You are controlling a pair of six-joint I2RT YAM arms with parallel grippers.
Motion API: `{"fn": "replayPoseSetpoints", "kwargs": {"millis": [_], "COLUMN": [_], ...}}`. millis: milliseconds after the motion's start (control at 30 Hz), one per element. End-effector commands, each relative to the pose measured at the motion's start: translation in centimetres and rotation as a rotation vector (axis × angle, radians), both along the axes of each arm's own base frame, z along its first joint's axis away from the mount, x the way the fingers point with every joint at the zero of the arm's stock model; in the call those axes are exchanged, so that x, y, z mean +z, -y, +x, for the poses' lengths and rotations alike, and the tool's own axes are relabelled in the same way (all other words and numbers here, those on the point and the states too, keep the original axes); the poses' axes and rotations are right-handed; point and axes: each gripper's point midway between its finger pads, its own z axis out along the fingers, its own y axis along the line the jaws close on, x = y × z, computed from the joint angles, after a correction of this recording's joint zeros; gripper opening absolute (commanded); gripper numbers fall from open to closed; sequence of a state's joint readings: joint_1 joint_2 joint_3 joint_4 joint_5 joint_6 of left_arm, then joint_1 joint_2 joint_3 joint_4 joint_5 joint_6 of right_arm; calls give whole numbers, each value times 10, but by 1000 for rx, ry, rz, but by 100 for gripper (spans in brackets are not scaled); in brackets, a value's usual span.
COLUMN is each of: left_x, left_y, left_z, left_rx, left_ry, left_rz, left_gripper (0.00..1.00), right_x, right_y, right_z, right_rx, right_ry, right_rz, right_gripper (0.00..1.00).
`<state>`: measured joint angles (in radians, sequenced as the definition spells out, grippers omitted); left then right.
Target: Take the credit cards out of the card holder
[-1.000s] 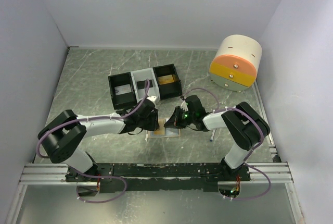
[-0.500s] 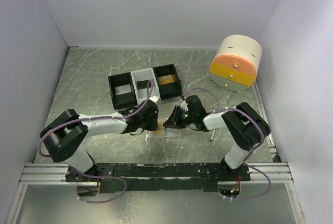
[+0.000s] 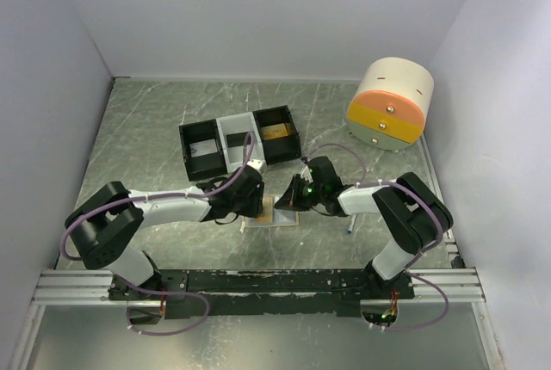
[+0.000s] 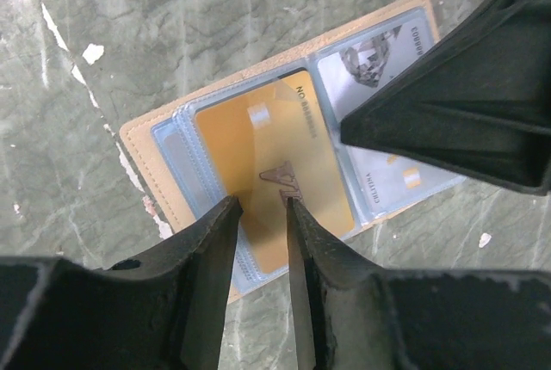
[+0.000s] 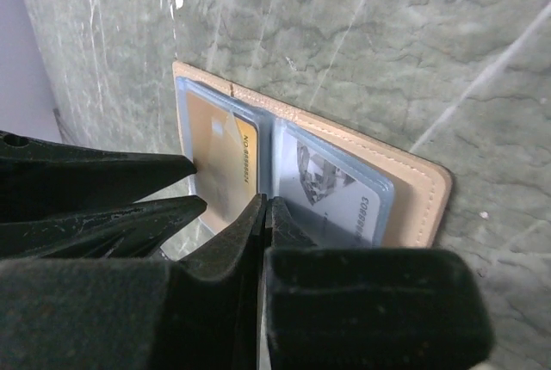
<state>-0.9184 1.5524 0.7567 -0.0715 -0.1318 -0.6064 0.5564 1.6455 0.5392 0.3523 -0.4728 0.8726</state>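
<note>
Pinning the open card holder (image 4: 317, 86) flat at the centre of the table (image 3: 155, 129) with my right gripper (image 5: 265, 205) pinched shut and empty, I hold the left gripper (image 4: 261, 205) slightly parted, gripping nothing; I should nip the gold card (image 4: 258, 146) squarely by its edge.

Noted matt, finely grained tan leather-look skin on the card holder (image 4: 142, 142), with clear glossy plastic sleeves (image 4: 172, 142) inside over a smooth, shiny gold card (image 4: 275, 155) and a silvery card (image 5: 331, 189), both plastic-looking. Logged smooth green stone-look table (image 4: 172, 26) with white veining and a dull sheen. Saw matt black plastic with fine layered ridges on fingers (image 4: 207, 249) of left gripper (image 4: 262, 203); same finish on right gripper (image 5: 265, 205).
</note>
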Motion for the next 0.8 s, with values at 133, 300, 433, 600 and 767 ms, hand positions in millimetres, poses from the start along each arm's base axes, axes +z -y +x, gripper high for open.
{"fn": "replayPoseSetpoints", "kwargs": {"millis": [133, 300, 433, 600, 767], "left_x": [-17, -20, -23, -26, -27], "left_y": [-17, -15, -14, -14, -13], "left_z": [-13, -14, -16, -19, -19], "left_rx": [-20, -33, -40, -43, -46], "left_ry": [-49, -60, -68, -77, -79], "left_rz": [93, 109, 112, 112, 118], "left_gripper": [41, 37, 34, 32, 31], "right_x": [-1, 3, -1, -8, -11], "right_y": [4, -5, -6, -8, -8], "right_z": [-1, -5, -5, -7, -9], "right_rx": [7, 39, 52, 68, 76], "right_ry": [-12, -12, -24, -32, -19], "right_rz": [4, 71, 64, 47, 23], "right_gripper": [0, 14, 22, 27, 18]}}
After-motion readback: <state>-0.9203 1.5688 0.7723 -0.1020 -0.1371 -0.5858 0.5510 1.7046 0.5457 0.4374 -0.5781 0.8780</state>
